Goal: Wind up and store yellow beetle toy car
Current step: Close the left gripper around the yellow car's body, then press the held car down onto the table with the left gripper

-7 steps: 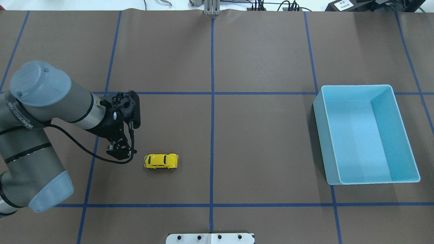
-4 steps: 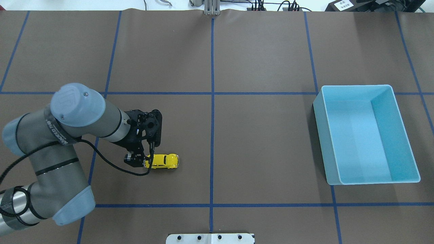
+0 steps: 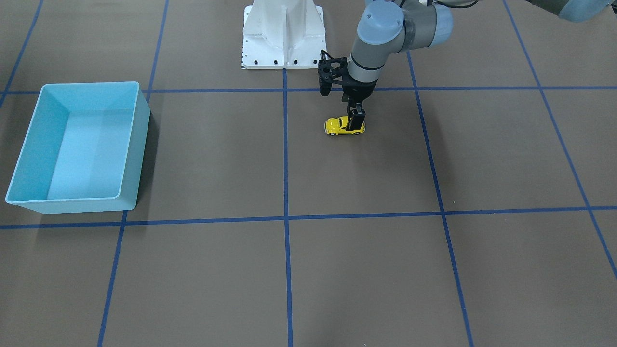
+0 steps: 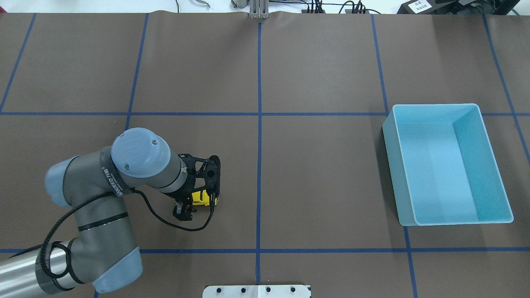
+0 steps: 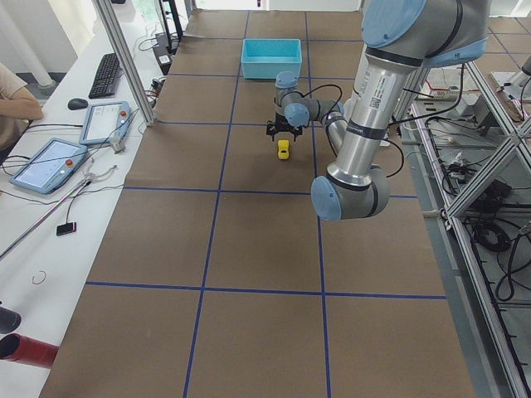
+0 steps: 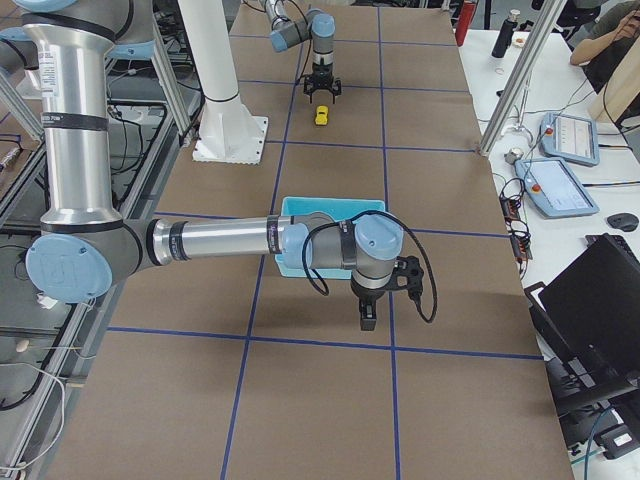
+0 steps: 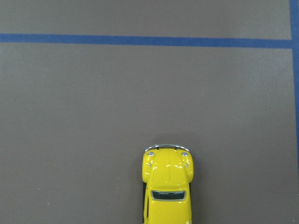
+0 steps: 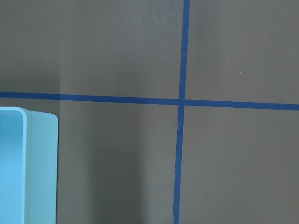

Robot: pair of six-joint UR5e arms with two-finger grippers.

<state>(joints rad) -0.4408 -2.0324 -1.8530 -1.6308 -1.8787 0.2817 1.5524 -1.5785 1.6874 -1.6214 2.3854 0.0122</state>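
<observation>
Brown paper gridded with blue tape covers the table (image 4: 323, 174), where the yellow beetle toy car (image 3: 339, 126) sits on its wheels just left of the centre line, well apart from the light blue bin (image 4: 434, 105) at the right. The left gripper (image 3: 356, 119) hangs over the car's left end, fingers spread apart, and its wrist camera looks straight down on the car's rounded other end and a dark window. The right gripper (image 6: 366, 318) hovers close to a corner of the bin. It shows only from the side, so whether its fingers are apart or together cannot be told.
</observation>
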